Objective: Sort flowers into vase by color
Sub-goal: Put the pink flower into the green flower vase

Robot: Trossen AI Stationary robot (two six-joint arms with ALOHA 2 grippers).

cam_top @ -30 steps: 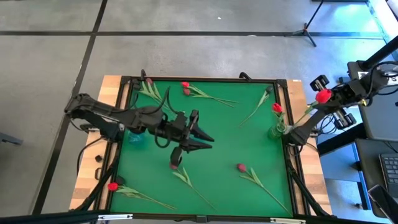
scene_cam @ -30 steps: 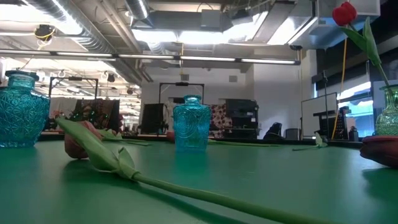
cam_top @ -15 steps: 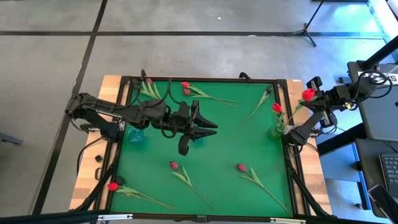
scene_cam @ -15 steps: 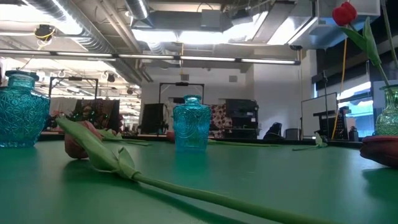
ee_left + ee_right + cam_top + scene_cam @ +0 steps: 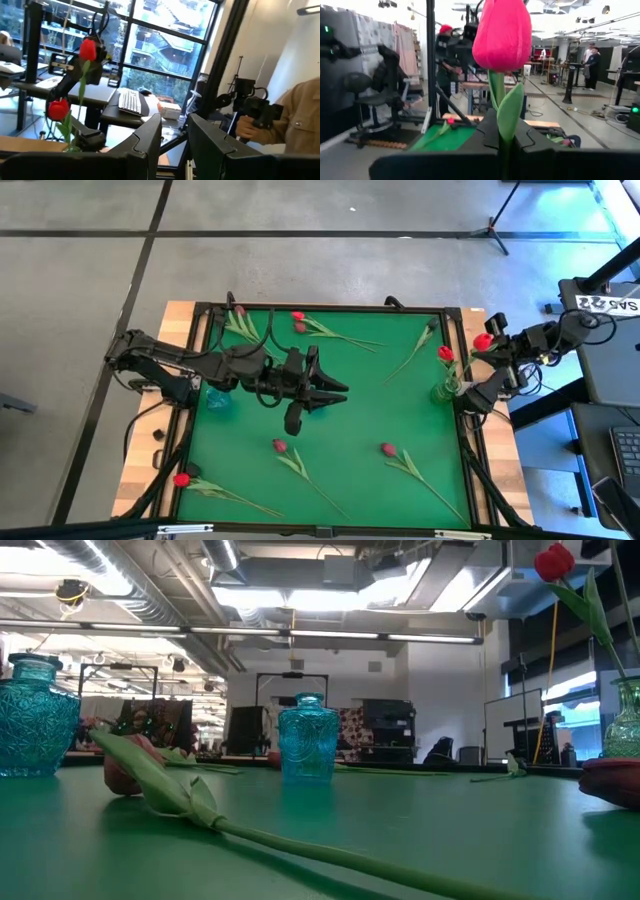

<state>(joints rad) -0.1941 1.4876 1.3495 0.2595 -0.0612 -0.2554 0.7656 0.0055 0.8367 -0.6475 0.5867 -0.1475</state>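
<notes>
The right gripper is pinched on the green stem of a pinkish-red tulip, holding it upright beyond the right edge of the green surface, close to the green vase where another red tulip already stands. The left gripper hangs over the middle of the surface with its fingers a little apart and nothing between them. The remaining flowers lie flat and scattered: four near the far edge, one at the near-left corner, and two toward the near side. Judging by their look, these tulips are very light, with thin stems that probably bend and spring a bit, so a grip is best taken on the stem, somewhere below the bud and clear of the narrow leaves, as the right gripper has it. Squeezing the bud would likely crush or deform it, and a hold too near the stem's end could let the head droop or swing. Lying flat on the surface, a stem offers little height, so the fingers likely need to come right down around it.
</notes>
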